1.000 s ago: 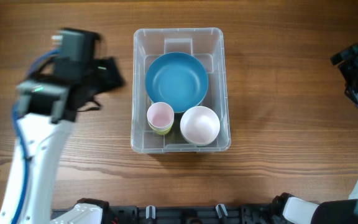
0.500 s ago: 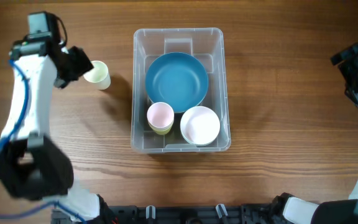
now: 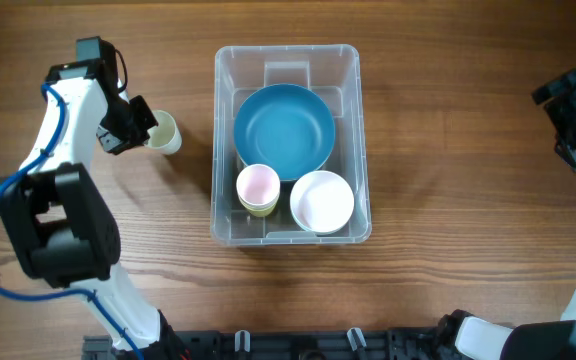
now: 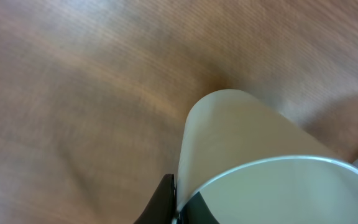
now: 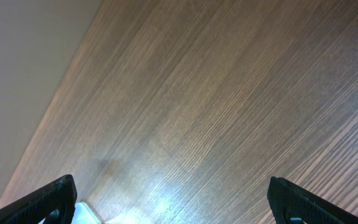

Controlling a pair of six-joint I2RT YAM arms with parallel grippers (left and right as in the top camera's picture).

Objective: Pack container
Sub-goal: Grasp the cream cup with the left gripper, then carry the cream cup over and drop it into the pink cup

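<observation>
Status: left end effector (image 3: 144, 130) pinches a cream cup (image 3: 163, 133) just left of the container (image 3: 223, 150). The container sits mid-worktop (image 3: 448, 280), long axis running away from the robot, to the cup's right. Left arm is far nearer. The right end effector (image 5: 179, 202) is spread, empty, well off right. Next move is likely a short carry rightward over the left wall.

Likely a robotics lab: robot arms (image 3: 56, 140) rise from a black rail (image 3: 288, 346) edging a wood-grain table (image 3: 448, 150).
</observation>
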